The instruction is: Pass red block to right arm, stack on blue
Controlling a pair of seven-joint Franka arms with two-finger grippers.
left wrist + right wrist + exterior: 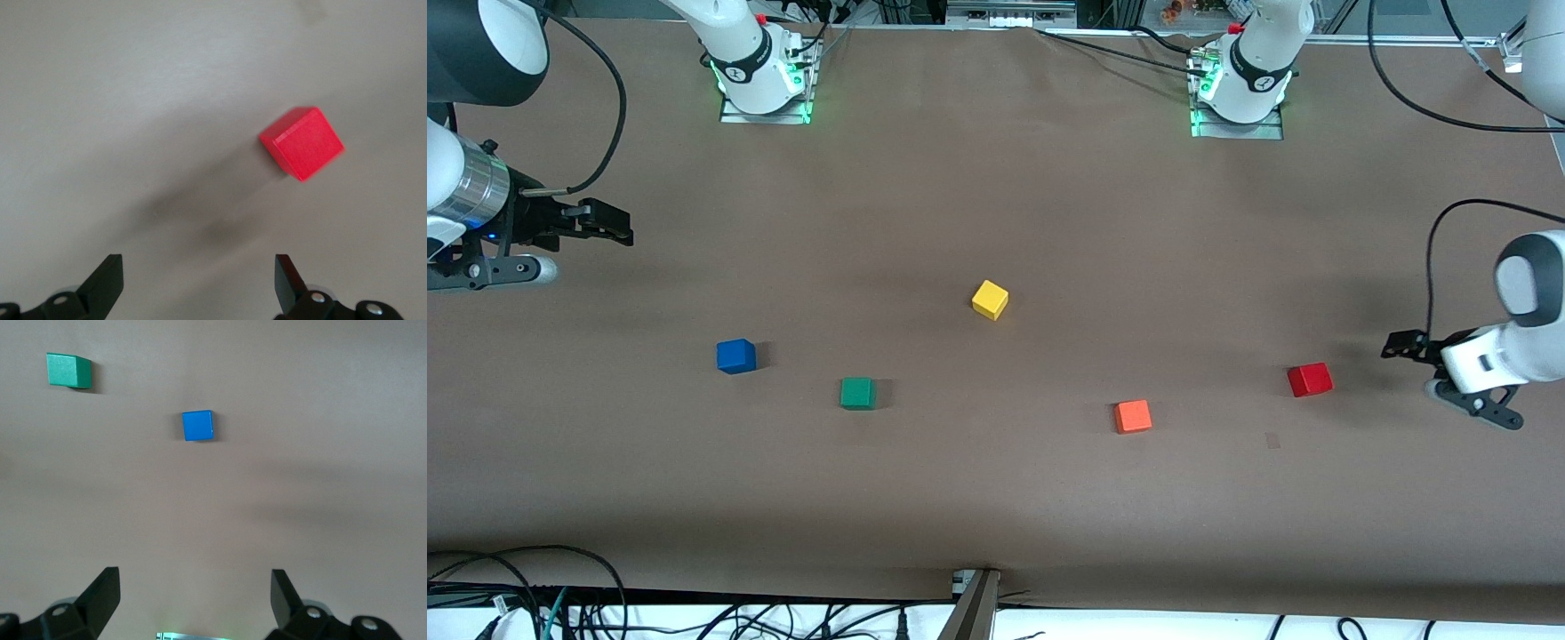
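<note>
Nothing of the task is done yet: from the front, the red block sits untouched on the table near the left arm's edge, the blue cube near the right arm's edge. Pickup, handover and stacking all remain. Left wrist view: the left gripper hangs spread wide and empty above the red block. Right wrist view: the right gripper, equally released, waits over bare table near the blue cube.
</note>
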